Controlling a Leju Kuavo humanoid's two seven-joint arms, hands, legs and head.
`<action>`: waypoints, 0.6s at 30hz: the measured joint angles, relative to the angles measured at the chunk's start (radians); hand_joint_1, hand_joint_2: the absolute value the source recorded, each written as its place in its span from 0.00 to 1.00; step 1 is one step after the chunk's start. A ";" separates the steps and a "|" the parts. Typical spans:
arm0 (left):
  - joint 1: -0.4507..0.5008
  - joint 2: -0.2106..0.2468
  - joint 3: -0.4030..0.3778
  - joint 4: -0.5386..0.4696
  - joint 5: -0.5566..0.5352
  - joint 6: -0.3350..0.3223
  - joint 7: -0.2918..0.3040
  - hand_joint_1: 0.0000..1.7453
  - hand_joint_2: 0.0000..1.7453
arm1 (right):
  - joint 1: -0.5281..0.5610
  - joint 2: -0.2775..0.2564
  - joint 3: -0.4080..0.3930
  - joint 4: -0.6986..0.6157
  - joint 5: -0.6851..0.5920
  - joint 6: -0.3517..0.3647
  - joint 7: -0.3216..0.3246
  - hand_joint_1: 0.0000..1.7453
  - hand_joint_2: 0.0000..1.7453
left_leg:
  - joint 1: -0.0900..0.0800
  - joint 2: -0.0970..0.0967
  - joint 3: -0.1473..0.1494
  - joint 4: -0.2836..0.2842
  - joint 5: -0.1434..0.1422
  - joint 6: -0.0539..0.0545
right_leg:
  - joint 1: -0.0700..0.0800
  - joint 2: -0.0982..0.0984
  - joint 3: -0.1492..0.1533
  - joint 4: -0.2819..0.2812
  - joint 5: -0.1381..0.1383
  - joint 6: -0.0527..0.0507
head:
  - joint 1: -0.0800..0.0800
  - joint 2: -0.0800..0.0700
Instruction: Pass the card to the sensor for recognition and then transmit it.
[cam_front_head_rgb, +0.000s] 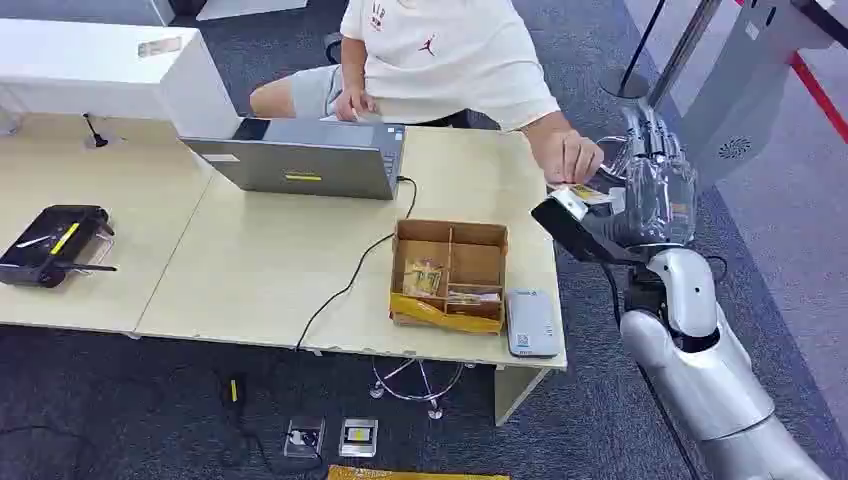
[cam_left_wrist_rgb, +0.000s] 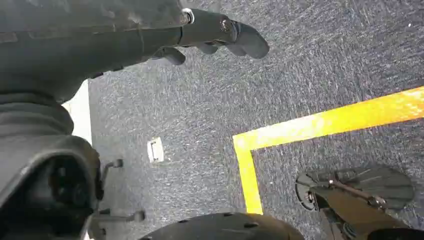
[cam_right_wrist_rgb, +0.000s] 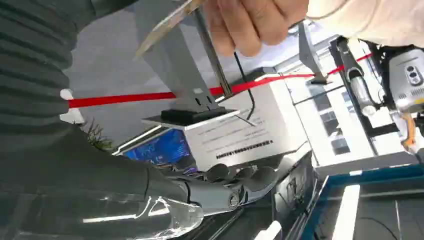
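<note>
the right hand (cam_front_head_rgb: 655, 185) is raised past the table's (cam_front_head_rgb: 250, 270) right edge, next to a person's hand (cam_front_head_rgb: 567, 157). the card (cam_front_head_rgb: 590, 194) sits between them, pinched by the person's fingers; whether the robot's fingers grip it too, i cannot tell. in the right wrist view the card (cam_right_wrist_rgb: 165, 27) is tilted to the left of the person's hand (cam_right_wrist_rgb: 255, 20). the left hand (cam_left_wrist_rgb: 215, 35) hangs over the carpet, fingers curled, holding nothing. the sensor (cam_front_head_rgb: 531, 322) lies flat beside a cardboard box (cam_front_head_rgb: 449, 275).

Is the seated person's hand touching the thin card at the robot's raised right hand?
Touching. In the right wrist view the person's hand pinches the thin card at one end; the head view shows it reaching the right hand.
</note>
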 joint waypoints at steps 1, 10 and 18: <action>0.000 0.000 0.000 0.000 0.000 0.000 0.000 0.00 0.00 | -0.004 -0.002 0.009 0.009 -0.010 -0.003 0.000 0.00 1.00 | 0.000 0.000 0.000 0.000 0.000 0.000 | 0.000 0.000 0.000 0.000 0.000 0.000 | 0.000 0.000; 0.000 0.001 0.000 0.000 0.001 0.006 -0.004 0.00 0.00 | -0.014 -0.014 0.052 0.054 -0.056 -0.034 0.001 1.00 1.00 | 0.000 0.000 0.000 0.000 0.000 0.000 | 0.000 0.000 0.000 0.000 0.000 0.000 | 0.001 0.000; 0.000 0.004 -0.002 0.000 0.007 0.005 -0.004 0.00 0.00 | -0.015 -0.032 0.072 0.057 -0.092 -0.039 0.001 1.00 1.00 | 0.000 0.000 0.000 0.000 0.000 0.000 | 0.000 0.000 -0.001 0.000 0.000 0.000 | 0.000 0.000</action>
